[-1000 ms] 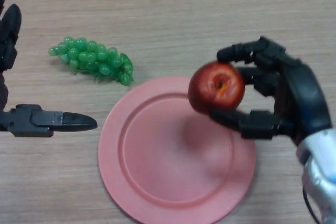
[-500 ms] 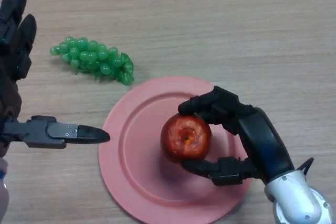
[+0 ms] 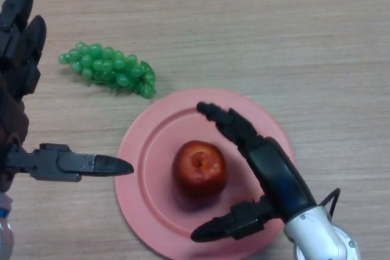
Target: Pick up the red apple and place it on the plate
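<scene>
The red apple (image 3: 198, 169) rests upright in the middle of the pink plate (image 3: 146, 150) in the head view. My right hand (image 3: 271, 175) hovers just right of the apple, open, its fingers and thumb spread wide on either side and apart from the fruit. My left hand (image 3: 21, 120) is open at the far left, its thumb pointing at the plate's left rim.
A bunch of green grapes (image 3: 109, 71) lies on the wooden table (image 3: 274, 35) up and left of the plate.
My right hand lowered the apple onto the plate, let it go and spread its fingers. The left hand shifted slightly right.
</scene>
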